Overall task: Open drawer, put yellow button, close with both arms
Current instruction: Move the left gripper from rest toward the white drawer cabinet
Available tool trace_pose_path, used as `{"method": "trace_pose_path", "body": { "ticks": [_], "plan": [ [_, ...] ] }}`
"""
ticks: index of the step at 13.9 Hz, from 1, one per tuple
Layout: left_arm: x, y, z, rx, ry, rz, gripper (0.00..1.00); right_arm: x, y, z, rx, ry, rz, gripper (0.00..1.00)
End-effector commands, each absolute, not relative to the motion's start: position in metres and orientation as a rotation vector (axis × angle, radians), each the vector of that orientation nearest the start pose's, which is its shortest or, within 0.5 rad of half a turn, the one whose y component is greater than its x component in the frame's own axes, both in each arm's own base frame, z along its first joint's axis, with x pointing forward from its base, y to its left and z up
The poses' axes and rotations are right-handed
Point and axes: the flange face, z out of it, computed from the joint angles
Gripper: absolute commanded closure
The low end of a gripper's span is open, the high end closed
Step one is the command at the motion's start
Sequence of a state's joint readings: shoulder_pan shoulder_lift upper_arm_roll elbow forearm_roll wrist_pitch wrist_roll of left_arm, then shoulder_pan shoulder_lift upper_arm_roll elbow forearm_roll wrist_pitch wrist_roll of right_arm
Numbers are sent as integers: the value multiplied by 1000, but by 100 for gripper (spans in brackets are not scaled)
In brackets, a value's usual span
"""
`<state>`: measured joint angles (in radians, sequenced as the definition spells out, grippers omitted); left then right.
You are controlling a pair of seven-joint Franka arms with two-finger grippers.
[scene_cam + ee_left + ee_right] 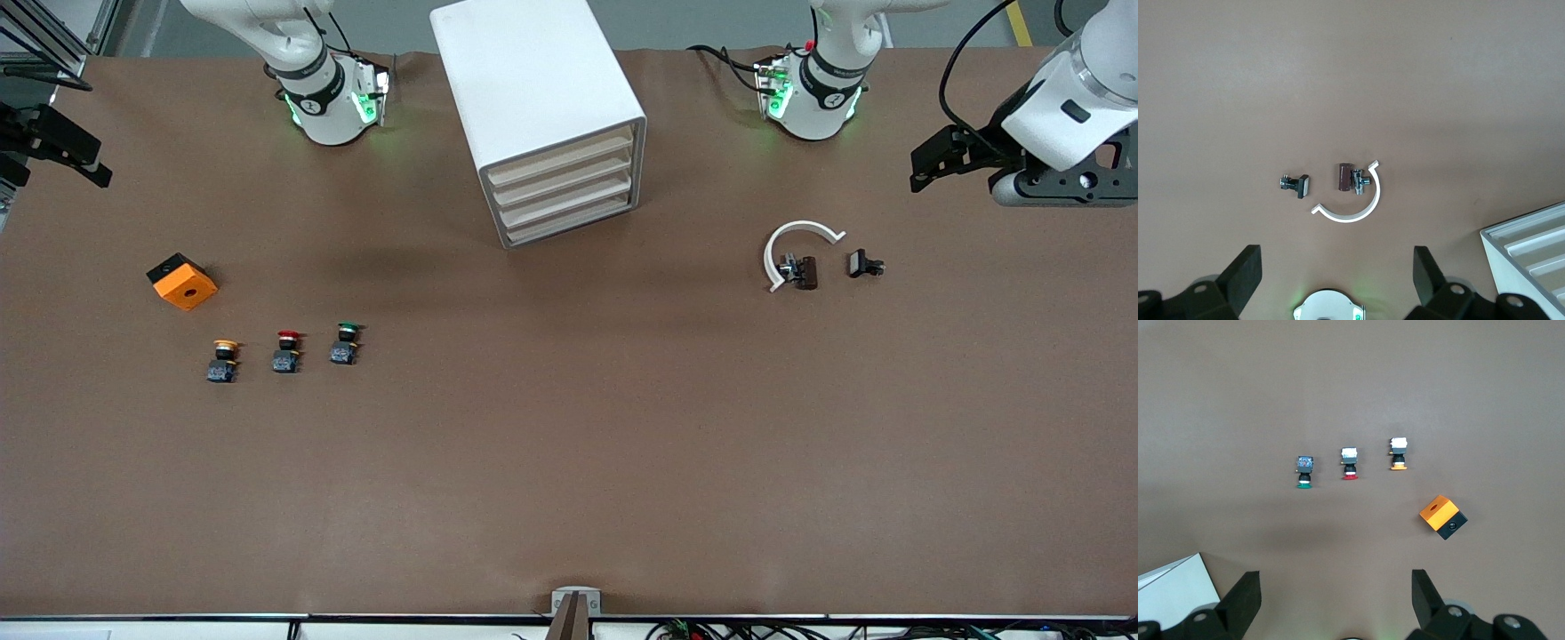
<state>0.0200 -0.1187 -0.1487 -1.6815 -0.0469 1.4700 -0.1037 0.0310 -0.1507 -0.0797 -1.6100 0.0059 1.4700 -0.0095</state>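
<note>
The white cabinet (542, 98) stands between the two arm bases, and its highest drawer (562, 156) is shut like the three below it. The yellow button (224, 358) stands on the table toward the right arm's end, in a row with a red one and a green one; the right wrist view shows the yellow button (1398, 454) too. My right gripper (93, 160) hangs open and empty over the table's edge at that end, its open gap (1336, 590) over bare table. My left gripper (920, 171) hangs open and empty over the left arm's end, with nothing between its tips (1337, 267).
A red button (287, 350) and a green button (346, 342) stand beside the yellow one. An orange box (182, 281) lies farther from the camera than they do. Toward the left arm's end lie a white curved piece (796, 244), a brown part (805, 272) and a black part (862, 263).
</note>
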Motion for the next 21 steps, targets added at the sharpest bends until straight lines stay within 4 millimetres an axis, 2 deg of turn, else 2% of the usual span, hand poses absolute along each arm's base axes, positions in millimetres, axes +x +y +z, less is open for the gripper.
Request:
{"method": "trace_pose_path", "body": {
  "ticks": [1, 5, 7, 11, 14, 18, 21],
  "plan": [
    [499, -71, 630, -3141, 37, 160, 0, 488, -31, 674, -3117, 90, -10, 0],
    [499, -71, 630, -3141, 51, 160, 0, 489, -30, 676, -3117, 85, -24, 0],
    [501, -54, 629, -3142, 6, 172, 0, 489, -31, 677, -3117, 90, -38, 0],
    [505, -51, 613, -3134, -26, 258, 0, 490, -34, 678, -3117, 100, -46, 0],
    [519, -52, 579, -3124, -61, 359, 0, 490, -34, 678, -3117, 100, -46, 0],
    [541, -62, 535, -3124, -79, 452, 0, 490, -34, 678, -3117, 102, -46, 0],
    [554, -87, 499, -3121, -110, 505, 0, 490, -43, 677, -3116, 131, -46, 0]
  ]
}}
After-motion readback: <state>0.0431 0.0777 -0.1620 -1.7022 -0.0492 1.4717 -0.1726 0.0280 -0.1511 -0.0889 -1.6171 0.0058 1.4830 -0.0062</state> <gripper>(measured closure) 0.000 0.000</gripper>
